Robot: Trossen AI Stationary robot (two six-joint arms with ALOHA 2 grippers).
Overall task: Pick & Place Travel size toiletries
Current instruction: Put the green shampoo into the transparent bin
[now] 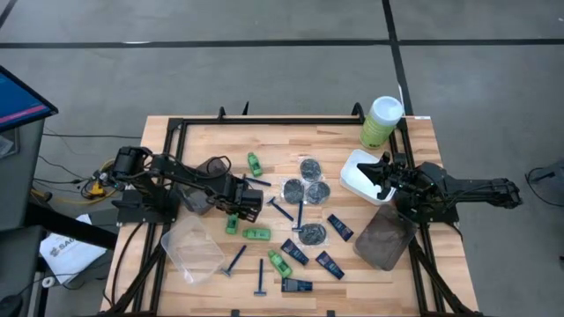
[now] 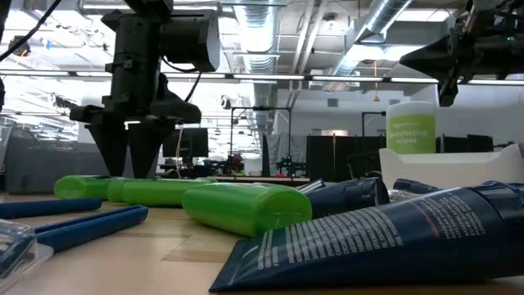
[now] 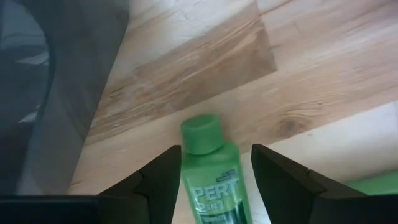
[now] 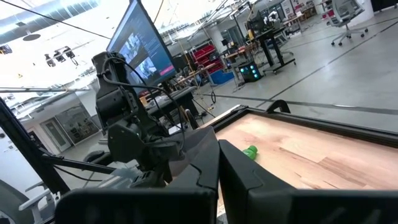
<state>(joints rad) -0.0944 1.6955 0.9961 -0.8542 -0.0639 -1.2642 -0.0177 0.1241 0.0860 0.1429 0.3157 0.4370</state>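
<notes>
**Left gripper straddles a green bottle**

The left gripper (image 1: pixel 236 214) sits low over the table (image 1: pixel 414 150), its fingers (image 3: pixel 163 180) spread to either side of a green mini bottle (image 3: pixel 210 174) lying flat between them, cap pointing away from the wrist; whether the pads touch it cannot be told. A smoky tub (image 1: pixel 196 198) lies just beside this gripper, a clear tub (image 1: pixel 192 249) nearby. The right gripper (image 1: pixel 384 173), pinched closed and empty, hangs over the white tub (image 1: pixel 354 173) well away.

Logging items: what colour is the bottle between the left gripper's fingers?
Bright green bottle, cap included; clearest in the left wrist view.
</notes>
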